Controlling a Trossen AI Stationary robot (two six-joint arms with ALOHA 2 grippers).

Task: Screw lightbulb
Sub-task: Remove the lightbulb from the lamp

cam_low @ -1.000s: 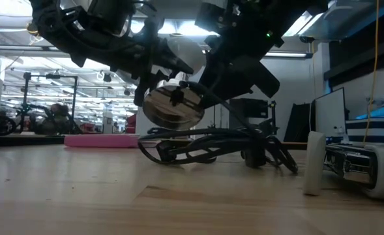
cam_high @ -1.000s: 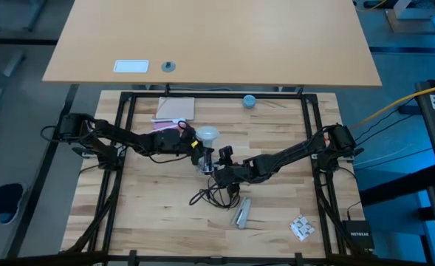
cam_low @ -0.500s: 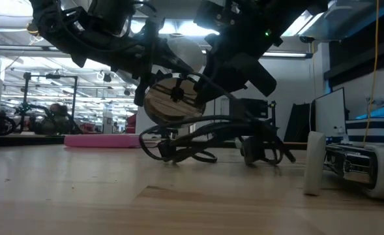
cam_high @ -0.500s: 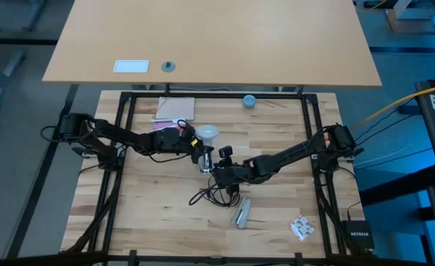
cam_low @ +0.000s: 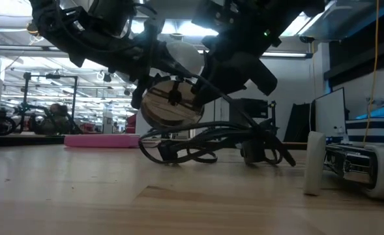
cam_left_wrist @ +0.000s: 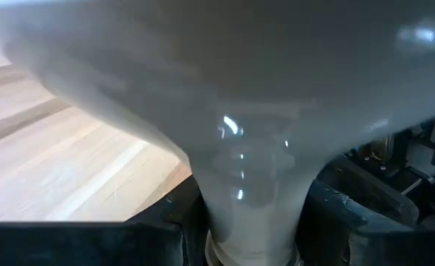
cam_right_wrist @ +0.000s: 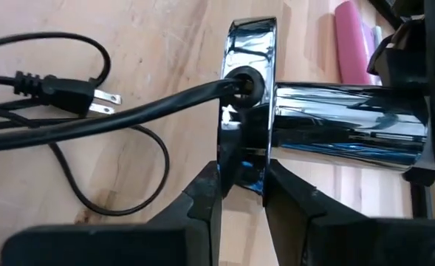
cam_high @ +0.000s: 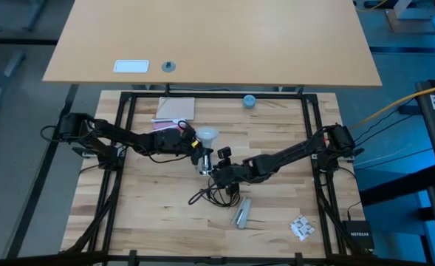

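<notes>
The white frosted lightbulb (cam_high: 207, 135) is held above the table's middle by my left gripper (cam_high: 196, 150); its globe fills the left wrist view (cam_left_wrist: 224, 66). Its neck end points at a chrome lamp socket (cam_right_wrist: 350, 125) with a shiny round base disc (cam_low: 172, 104), which my right gripper (cam_high: 218, 171) holds. A black cord (cam_high: 213, 193) runs from the disc's centre (cam_right_wrist: 245, 83) down to a loose heap on the table. Whether the bulb's tip is inside the socket is hidden. My left gripper pinches the bulb's pale narrow neck (cam_left_wrist: 250, 214) between its two fingers (cam_left_wrist: 176, 222), one on each side. The bulb is lifted clear of the table, its globe toward the far edge. My right gripper pinches the rim of the chrome base disc (cam_right_wrist: 241, 166) between its two fingers (cam_right_wrist: 208, 196), which lie across the disc's thin edge. The socket is lifted clear, lying about level, and the cord hangs slack from it.
A pink pad (cam_high: 174, 109) and a small blue round object (cam_high: 249, 100) lie near the far edge. A metal piece (cam_high: 241, 212) and a crumpled silvery scrap (cam_high: 301, 227) lie near the front. The cord's plug (cam_right_wrist: 91, 94) rests on the wood.
The base disc has tipped a little in my right gripper's hold, its face now reflecting the wood, and the slack cord has shifted slightly on the table. Both grippers stay at the table's middle.
</notes>
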